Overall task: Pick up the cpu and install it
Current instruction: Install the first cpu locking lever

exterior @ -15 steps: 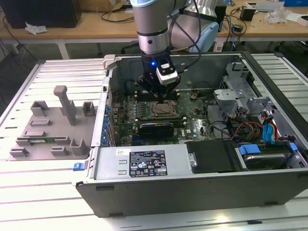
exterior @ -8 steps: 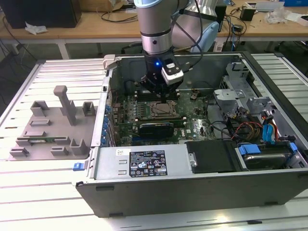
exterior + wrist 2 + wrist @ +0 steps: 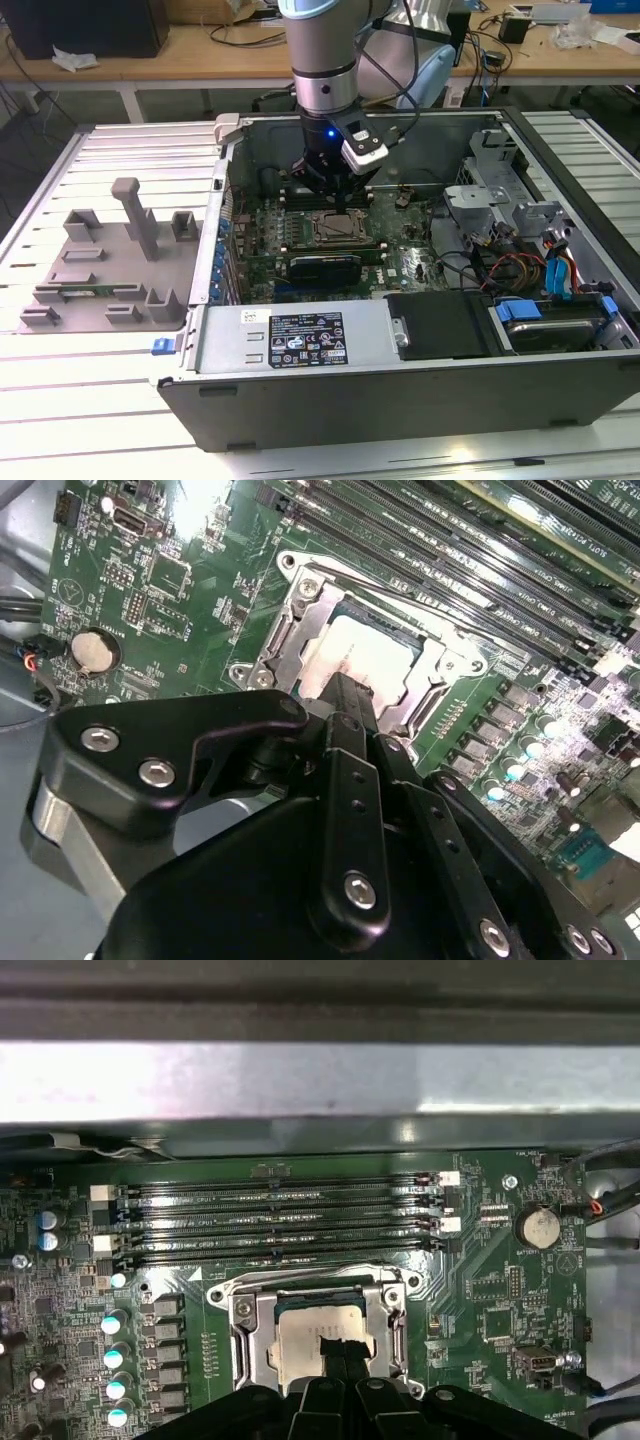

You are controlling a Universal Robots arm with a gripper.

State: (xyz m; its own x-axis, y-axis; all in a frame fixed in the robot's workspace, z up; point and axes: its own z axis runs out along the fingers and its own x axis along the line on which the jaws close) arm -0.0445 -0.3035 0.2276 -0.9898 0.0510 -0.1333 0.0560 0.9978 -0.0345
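The cpu point(image 3: 300, 1335), a silver square chip, lies flat inside the silver metal socket frame point(image 3: 247, 1332) on the green motherboard point(image 3: 490, 1295). In the second wrist view the cpu point(image 3: 385, 658) sits in the open socket frame point(image 3: 290, 630). My gripper point(image 3: 343, 1352) hangs right over the chip with its black fingers pressed together and nothing between them. I cannot tell whether the tips touch the chip. In the exterior view the gripper point(image 3: 336, 197) is low inside the open computer case, just above the socket frame point(image 3: 338, 229).
Long black memory slots point(image 3: 280, 1222) run beside the socket, and a coin battery point(image 3: 541, 1227) sits near them. The case wall point(image 3: 225, 180) stands on the exterior view's left, cables and drive bays point(image 3: 545, 270) on its right. A grey fixture tray point(image 3: 105, 265) lies outside the case.
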